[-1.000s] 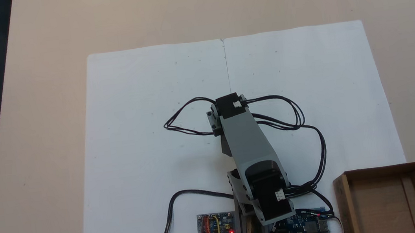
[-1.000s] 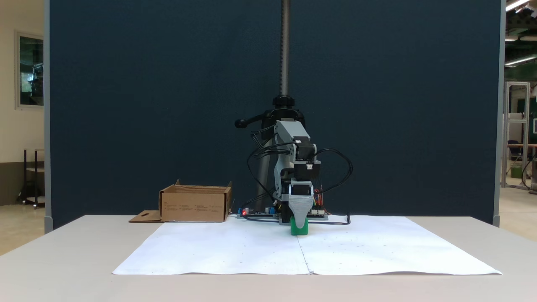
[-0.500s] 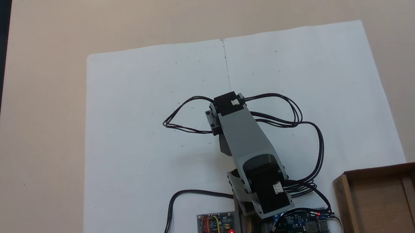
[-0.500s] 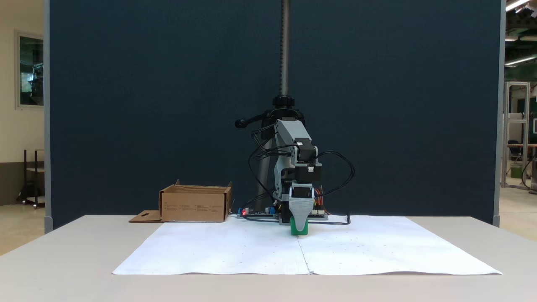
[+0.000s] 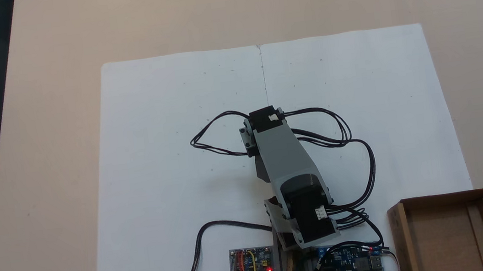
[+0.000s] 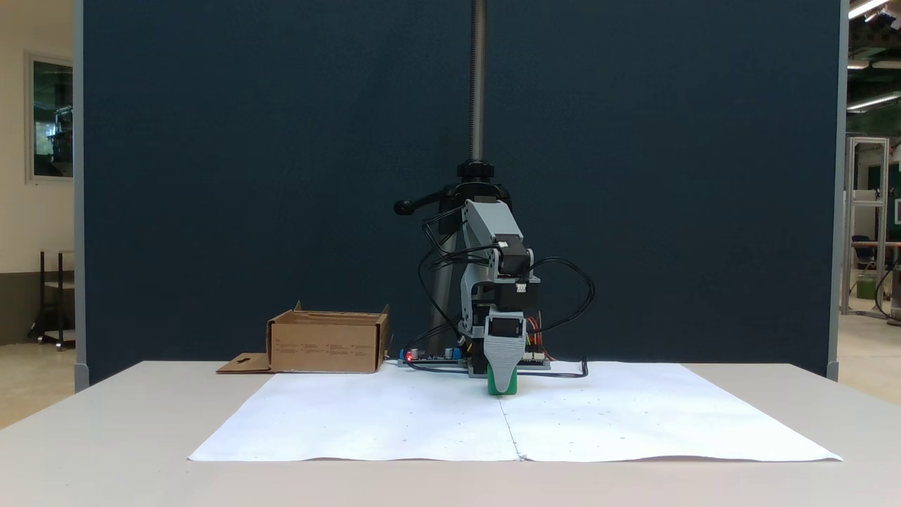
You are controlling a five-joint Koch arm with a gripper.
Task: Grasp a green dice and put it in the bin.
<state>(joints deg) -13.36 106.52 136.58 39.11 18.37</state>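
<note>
Green is the little dice [image 6: 502, 382], and it sits on the white paper [image 6: 394, 415] right under the gripper [image 6: 502, 373]. The gripper points straight down, and its grey front finger covers the middle of the dice. The other finger is hidden behind it, so I cannot tell if the gripper is squeezing the dice or just around it. The dice looks like it rests on the paper.

The brown cardboard bin [image 6: 328, 343] stands on the table [image 6: 105, 436], well apart from the gripper, off to its left in the fixed view from the front. In the fixed view from above, the grey arm [image 5: 284, 162] hides the gripper and the dice, and the bin [image 5: 460, 230] is at the bottom right. Black wires [image 5: 348, 141] loop out from both sides of the arm. Small boards with red lights [image 5: 252, 265] lie by the foot of the arm.
</note>
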